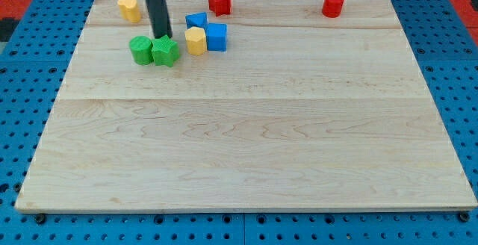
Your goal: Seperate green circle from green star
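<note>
The green circle [140,50] and the green star [166,51] sit side by side and touching near the view's top left of the wooden board [246,140]. The circle is on the left, the star on the right. My dark rod comes down from the view's top, and my tip [161,36] rests just above the star, close to the seam between the two green blocks.
A yellow block [196,41] and two blue blocks [216,36] [196,21] cluster just right of the star. Another yellow block [128,9] sits at the top left. A red star [219,1] and a red cylinder [333,4] stand along the top edge.
</note>
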You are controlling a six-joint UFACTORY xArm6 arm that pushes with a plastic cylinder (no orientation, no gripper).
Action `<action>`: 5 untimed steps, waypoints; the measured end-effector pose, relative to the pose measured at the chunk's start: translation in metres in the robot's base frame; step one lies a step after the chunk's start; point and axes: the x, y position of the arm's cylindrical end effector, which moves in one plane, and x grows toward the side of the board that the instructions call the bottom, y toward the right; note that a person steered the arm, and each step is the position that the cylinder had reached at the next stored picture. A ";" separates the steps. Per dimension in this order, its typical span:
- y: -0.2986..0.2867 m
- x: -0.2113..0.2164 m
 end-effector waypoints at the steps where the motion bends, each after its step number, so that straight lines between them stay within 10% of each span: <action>1: -0.009 0.018; 5: -0.068 0.044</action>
